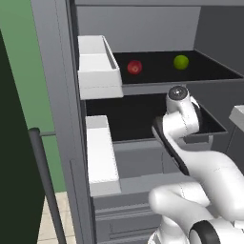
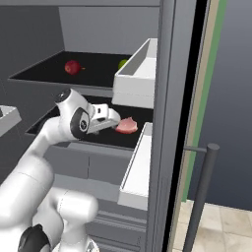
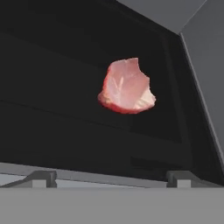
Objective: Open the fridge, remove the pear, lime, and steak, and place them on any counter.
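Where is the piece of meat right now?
The steak lies on the fridge's lower black shelf, just ahead of the open end effector, one shelf below the pear.

My arm (image 1: 205, 171) is glossy white with rounded, bulbous links and dark bands at the joints; a grey round cap tops the wrist, and my finger tips (image 3: 41, 178) are small and dark grey.

No text, label, brand, number or sign can be read anywhere in these views. The fridge (image 1: 62, 119) walls, shelves and door bins are plain and unmarked, and the robot arm's white casing carries no lettering
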Tool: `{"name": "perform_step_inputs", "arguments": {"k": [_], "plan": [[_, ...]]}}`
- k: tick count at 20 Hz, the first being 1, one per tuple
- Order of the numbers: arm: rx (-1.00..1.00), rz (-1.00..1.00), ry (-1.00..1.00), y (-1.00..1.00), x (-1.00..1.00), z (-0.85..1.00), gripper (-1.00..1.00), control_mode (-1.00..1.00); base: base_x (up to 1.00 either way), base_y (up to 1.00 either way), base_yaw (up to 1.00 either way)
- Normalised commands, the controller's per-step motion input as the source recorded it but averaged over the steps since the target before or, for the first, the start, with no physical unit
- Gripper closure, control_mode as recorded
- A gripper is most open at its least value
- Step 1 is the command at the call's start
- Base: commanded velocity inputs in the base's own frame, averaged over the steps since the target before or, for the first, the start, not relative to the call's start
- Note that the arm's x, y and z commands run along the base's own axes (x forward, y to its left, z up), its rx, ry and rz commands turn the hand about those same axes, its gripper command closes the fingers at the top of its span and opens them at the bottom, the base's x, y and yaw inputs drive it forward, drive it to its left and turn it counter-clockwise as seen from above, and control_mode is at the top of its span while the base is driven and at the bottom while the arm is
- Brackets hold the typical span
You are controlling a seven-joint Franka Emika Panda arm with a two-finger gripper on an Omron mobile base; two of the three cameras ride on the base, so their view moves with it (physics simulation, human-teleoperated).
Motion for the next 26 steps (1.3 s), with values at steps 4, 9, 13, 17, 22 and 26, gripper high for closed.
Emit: {"name": "perform_step_inputs", "arguments": {"k": [4,9,13,17,22,26], "plan": [[-0.01,0.0,-0.03,-0.04,0.4,-0.23,-1.0,-1.0,0.0,0.0,0.0],[0.0,0.0,0.0,-0.08,0.39,0.0,-1.0,-1.0,0.0,0.0,0.0],[0.0,0.0,0.0,-0.08,0.36,-0.02,-1.0,-1.0,0.0,0.0,0.0],[0.0,0.0,0.0,-0.11,0.36,-0.21,-1.0,-1.0,0.0,0.0,0.0],[0.0,0.0,0.0,-0.09,0.39,-0.43,-1.0,-1.0,0.0,0.0,0.0],[0.0,0.0,0.0,-0.05,0.51,-0.21,-1.0,-1.0,0.0,0.0,0.0]]}}
